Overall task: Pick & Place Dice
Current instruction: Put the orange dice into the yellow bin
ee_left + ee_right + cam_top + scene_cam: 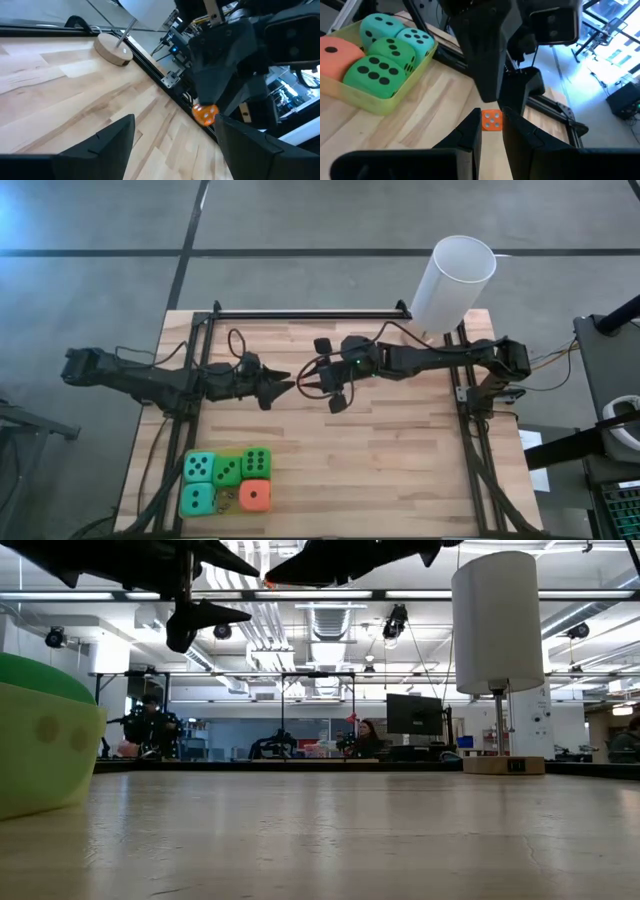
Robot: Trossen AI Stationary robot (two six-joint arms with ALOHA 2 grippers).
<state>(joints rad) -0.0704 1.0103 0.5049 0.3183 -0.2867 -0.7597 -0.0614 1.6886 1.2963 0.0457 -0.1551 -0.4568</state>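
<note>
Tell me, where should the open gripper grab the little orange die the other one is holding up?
Probably the two flat faces the right gripper leaves bare. It pinches the little orange die at its fingertips, above the table, so the cube pokes out. The left gripper, open and facing it, should come straight in from its own side, closing crosswise to those fingers.

Small orange die [492, 120] pinched in right gripper [491, 131]: only 1 face readable, rest hidden by fingers; a speck in the high view. Yellow-green tray [45, 755] cut off at the low view's left edge, blurred. 5 big dice [227, 481] hide most of the tray floor. White cylinder [136, 11] cropped in left wrist view.
</note>
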